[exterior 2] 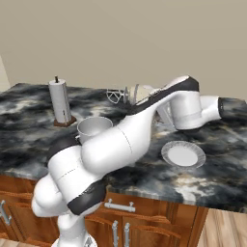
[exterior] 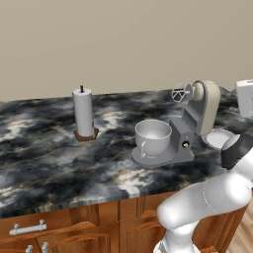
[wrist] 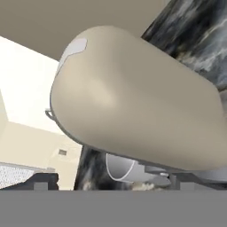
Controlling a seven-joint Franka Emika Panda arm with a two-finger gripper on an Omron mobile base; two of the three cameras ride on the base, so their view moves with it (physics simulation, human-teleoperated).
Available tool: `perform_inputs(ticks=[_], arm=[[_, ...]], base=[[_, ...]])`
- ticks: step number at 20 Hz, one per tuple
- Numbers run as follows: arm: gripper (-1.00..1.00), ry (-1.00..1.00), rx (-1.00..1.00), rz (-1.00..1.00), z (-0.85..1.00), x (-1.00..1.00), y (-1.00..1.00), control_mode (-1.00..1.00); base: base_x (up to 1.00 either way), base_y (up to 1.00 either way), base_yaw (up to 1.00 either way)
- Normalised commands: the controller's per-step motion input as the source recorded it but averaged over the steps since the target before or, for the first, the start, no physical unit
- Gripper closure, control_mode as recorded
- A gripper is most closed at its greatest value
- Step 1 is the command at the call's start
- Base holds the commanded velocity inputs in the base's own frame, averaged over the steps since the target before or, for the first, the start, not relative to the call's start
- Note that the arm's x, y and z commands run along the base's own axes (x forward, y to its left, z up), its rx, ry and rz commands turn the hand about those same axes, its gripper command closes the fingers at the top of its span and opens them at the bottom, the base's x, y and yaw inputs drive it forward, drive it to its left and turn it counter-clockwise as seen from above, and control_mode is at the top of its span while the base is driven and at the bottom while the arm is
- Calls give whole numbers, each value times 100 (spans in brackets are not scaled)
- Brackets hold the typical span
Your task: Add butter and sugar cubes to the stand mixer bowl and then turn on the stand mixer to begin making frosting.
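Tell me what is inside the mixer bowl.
The mixer bowl probably holds the butter and sugar, though I cannot see them: its pale inner wall shows, with no butter or sugar visible. Its near rim hides part of the bottom.

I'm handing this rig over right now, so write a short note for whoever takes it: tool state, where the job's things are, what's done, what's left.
Tool: open, holding nothing. In the hand view it looks closely at the cream head of the stand mixer.
Stand mixer: on the dark marble counter, head tilted back, whisk raised.
Stand mixer bowl: seated on the mixer's base; part of its bottom is hidden.
White plate: right of the mixer. I cannot make out butter or sugar cubes on it.
Paper-towel roll: left of the mixer.
Done: butter and sugar probably added, though I cannot see them in the bowl.
Left: lower the mixer head, then switch the mixer on.
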Motion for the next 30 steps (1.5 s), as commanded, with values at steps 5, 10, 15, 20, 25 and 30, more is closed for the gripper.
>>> perform_inputs(ticks=[5,10,15,20,25,30], arm=[[-100,0,15,0,0,41,-18,-100],[-100,0,16,0,0,51,-6,-100],[-100,0,13,0,0,27,-3,-100],[-100,0,8,0,0,6,3,-100],[-100,0,5,0,0,21,19,-100],[-100,0,1,-2,-3,14,37,-100]], base=[[0,0,0],[0,0,0],[0,0,0],[0,0,0],[0,0,0],[0,0,0]])
